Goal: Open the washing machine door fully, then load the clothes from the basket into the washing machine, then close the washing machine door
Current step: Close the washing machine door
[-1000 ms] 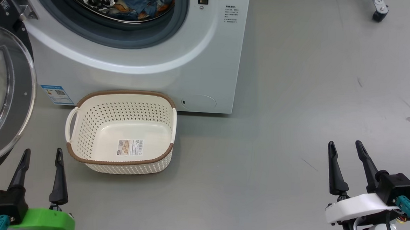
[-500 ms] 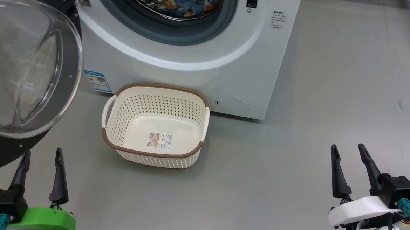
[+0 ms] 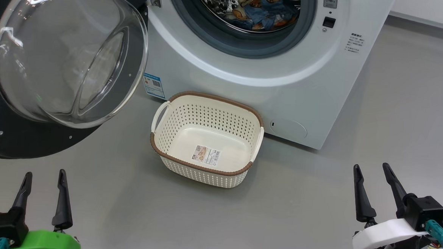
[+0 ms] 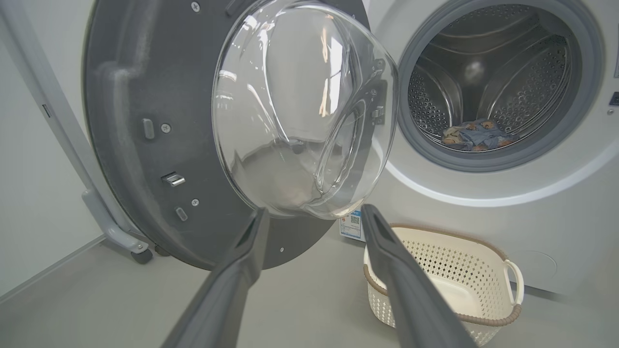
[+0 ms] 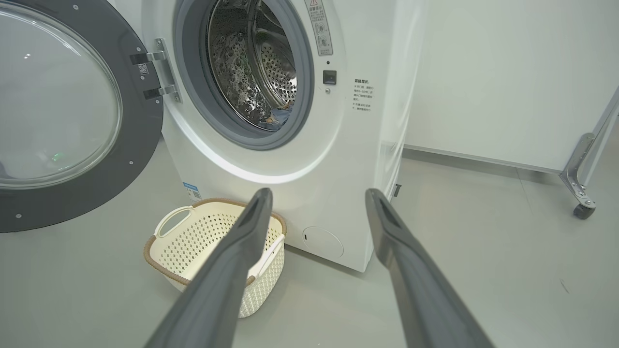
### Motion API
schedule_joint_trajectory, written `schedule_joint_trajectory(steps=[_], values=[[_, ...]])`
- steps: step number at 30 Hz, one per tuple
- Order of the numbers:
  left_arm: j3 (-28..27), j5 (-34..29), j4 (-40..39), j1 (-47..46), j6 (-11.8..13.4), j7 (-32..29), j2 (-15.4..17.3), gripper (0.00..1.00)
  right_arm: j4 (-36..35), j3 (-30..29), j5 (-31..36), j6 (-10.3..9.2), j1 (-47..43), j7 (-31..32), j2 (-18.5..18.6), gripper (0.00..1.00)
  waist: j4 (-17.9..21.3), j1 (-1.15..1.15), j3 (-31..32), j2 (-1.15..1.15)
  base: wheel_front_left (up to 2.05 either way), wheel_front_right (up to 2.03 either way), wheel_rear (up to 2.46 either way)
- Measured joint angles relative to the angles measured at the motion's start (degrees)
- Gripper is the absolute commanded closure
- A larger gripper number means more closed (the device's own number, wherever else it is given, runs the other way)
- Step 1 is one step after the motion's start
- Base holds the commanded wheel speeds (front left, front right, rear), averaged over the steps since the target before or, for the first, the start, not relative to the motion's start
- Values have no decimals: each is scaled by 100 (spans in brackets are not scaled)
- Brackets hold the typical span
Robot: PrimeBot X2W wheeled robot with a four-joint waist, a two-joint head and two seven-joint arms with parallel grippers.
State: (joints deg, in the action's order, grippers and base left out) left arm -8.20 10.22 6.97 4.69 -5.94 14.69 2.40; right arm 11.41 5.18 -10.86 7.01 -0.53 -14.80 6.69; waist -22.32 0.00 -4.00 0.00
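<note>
Since a second ago my head has turned, so the whole picture has slid: the door (image 3: 66,52) now shows wide at the upper left and the basket (image 3: 200,167) sits nearer the middle. Nothing on the floor (image 3: 296,212) has itself moved, and both grippers hang in the same lower corners.

My left gripper (image 3: 44,174) and right gripper (image 3: 371,166) both stand with fingers spread and hold nothing. They are well apart from the basket and the washing machine (image 3: 268,93).

The door is swung wide open to the left of the opening. The basket stands on the floor close before the machine's front and holds nothing but its label (image 3: 206,155). The clothes (image 3: 258,8) lie low inside the drum, clear of the grey seal. I judge the loading done and only the closing left.

For that, my left gripper is the nearer one. It would have to reach the door's far edge and push it round on its hinges towards the opening until it latches. The door's swing looks to pass above the basket, though I cannot be sure of the clearance.

The left wrist view shows the door's grey inner face with its latch hook (image 4: 173,180), and how far back the clothes lie. The right wrist view shows the two hinges (image 5: 155,72), the latch slot (image 5: 330,77) on the machine's front, and a wheeled frame leg (image 5: 582,193) far to the side. The head view looks down into the basket's bottom
</note>
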Motion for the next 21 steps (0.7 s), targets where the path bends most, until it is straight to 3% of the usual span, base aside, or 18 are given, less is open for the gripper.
schedule_joint_trajectory(steps=[8,21], values=[[-112,121,-8,35,44,0,-1,0,1,104,0,0,0,0,-66,0,-283,0,81,0,0,0,0],[-152,259,2,123,134,0,-3,0,31,196,-2,0,1,0,-68,0,-376,0,26,0,0,0,0]])
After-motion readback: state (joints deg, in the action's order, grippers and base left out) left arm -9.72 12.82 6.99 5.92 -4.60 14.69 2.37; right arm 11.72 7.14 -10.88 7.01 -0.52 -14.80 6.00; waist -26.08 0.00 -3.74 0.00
